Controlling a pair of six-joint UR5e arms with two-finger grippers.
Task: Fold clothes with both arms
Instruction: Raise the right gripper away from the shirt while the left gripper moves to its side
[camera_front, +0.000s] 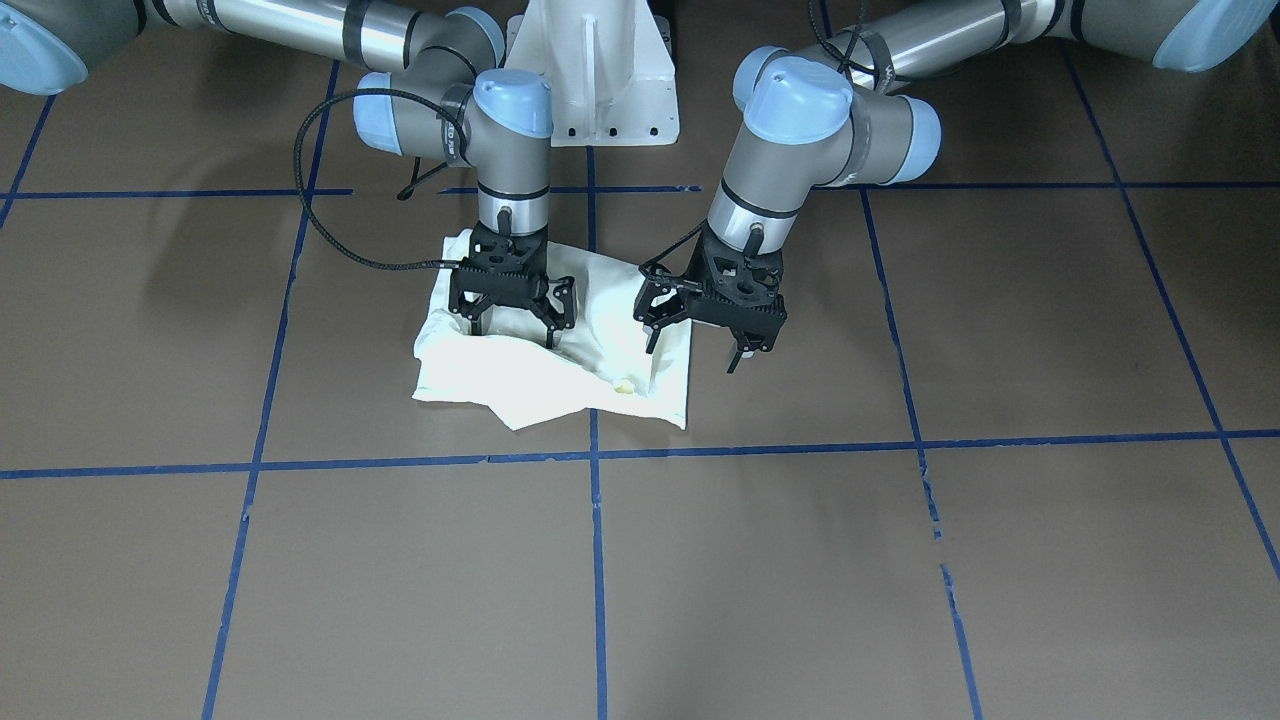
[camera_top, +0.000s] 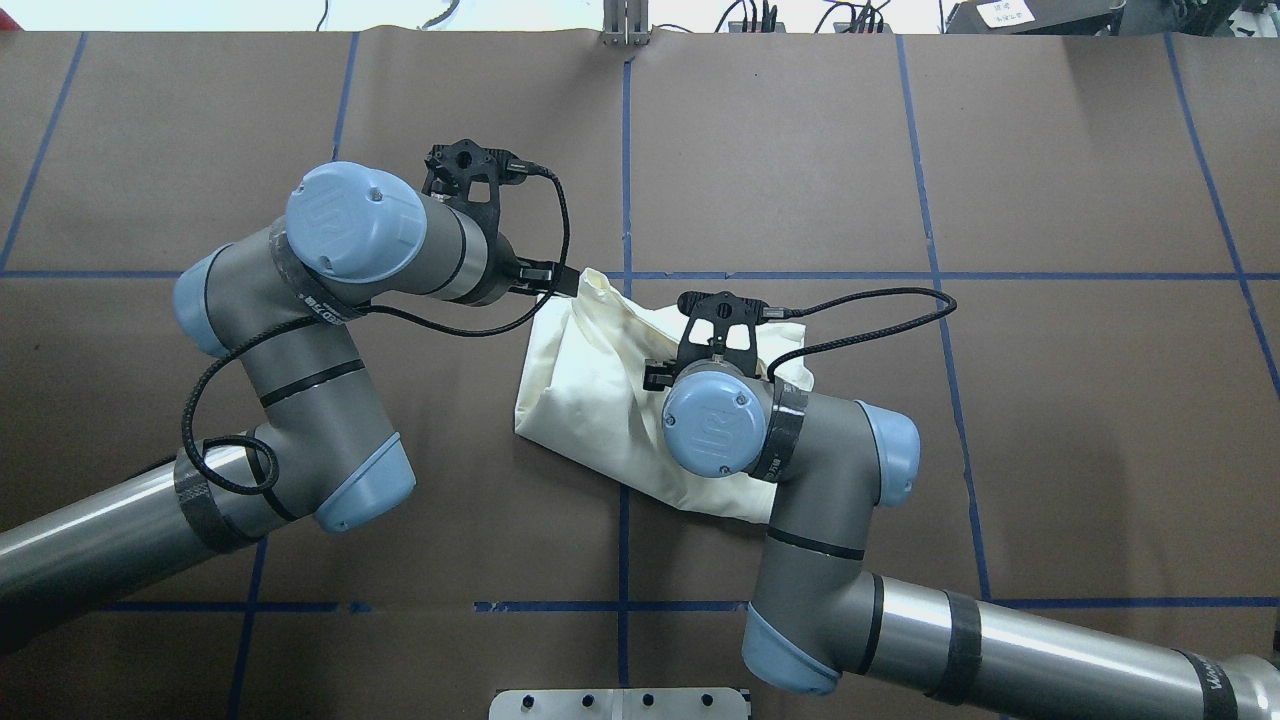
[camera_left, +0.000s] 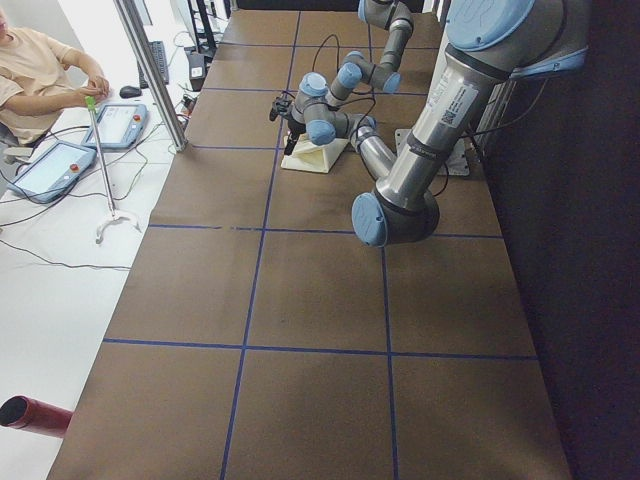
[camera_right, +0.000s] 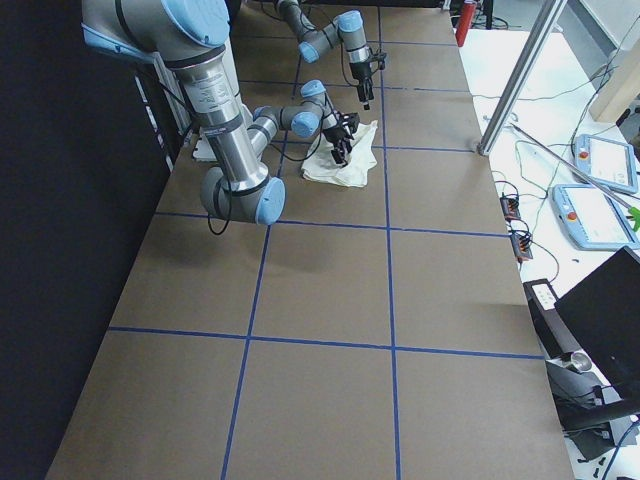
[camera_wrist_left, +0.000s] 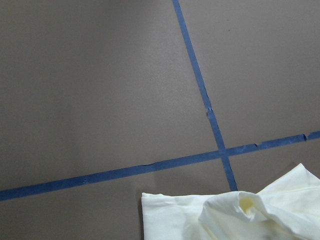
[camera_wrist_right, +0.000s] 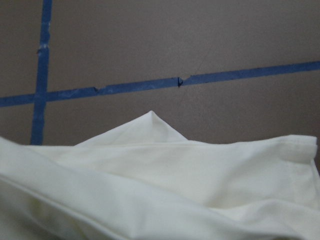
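Cream shirt (camera_front: 560, 375) bunched in folds on the brown counter (camera_front: 900, 560), both tools above it.

In your front view the shirt lies at 6 o'clock from the white base (camera_front: 590, 80). The right tool (camera_front: 513, 335) hangs spread wide over its 10 o'clock part. The left tool (camera_front: 692, 358), also wide, straddles its 3 o'clock edge. Whether any fingertip touches cloth, you cannot tell. From overhead, both tools show past the wrists. The fabric shows plain.

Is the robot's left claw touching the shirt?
Apart. The right-side view shows a strip of bare table between the raised left gripper and the shirt.
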